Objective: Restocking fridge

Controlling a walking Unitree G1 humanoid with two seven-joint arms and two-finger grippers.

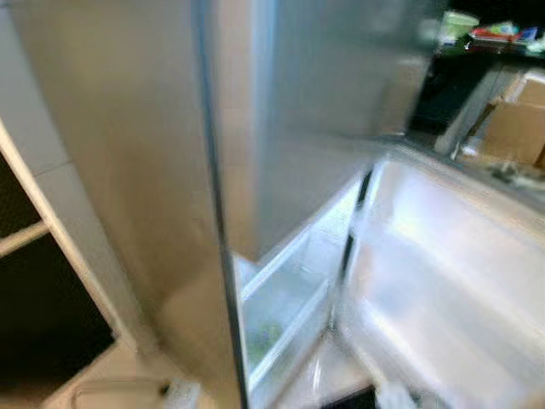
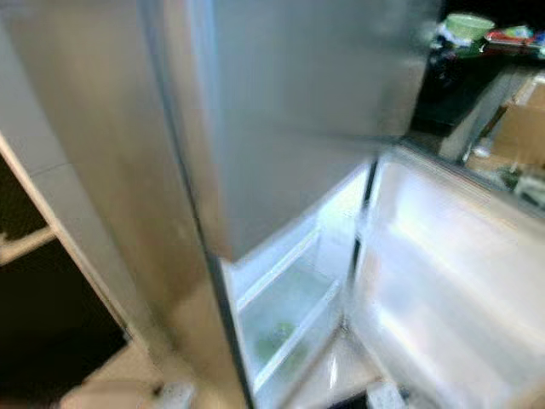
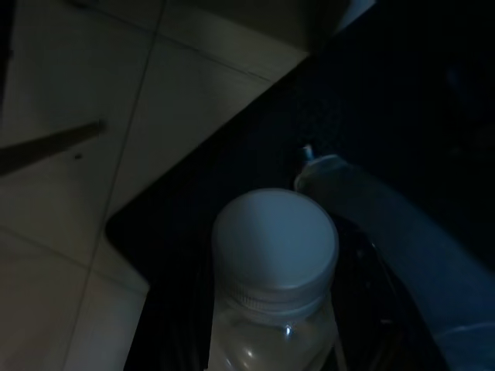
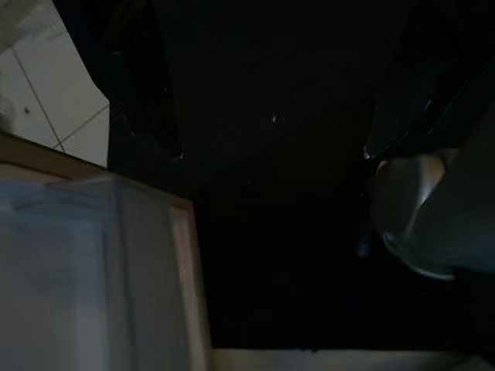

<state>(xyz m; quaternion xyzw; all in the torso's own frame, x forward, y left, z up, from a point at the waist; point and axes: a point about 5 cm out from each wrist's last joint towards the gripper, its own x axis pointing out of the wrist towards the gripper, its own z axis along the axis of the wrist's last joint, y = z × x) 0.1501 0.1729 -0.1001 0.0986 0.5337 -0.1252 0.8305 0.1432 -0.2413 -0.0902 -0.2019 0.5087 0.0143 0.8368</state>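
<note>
A clear bottle (image 3: 272, 286) with a pale screw cap sits in the left gripper (image 3: 274, 340), though its finger spread cannot be told. The fridge (image 1: 289, 315) stands open, lit inside. The right gripper (image 4: 271, 147) hangs with fingers (image 4: 143, 93) spread wide.

Both head views look down, close and blurred, sharing the open fridge (image 1: 298, 290) at lower centre. The dim left wrist view looks straight down onto a bottle cap (image 3: 275, 241); the right wrist view faces dark floor.
</note>
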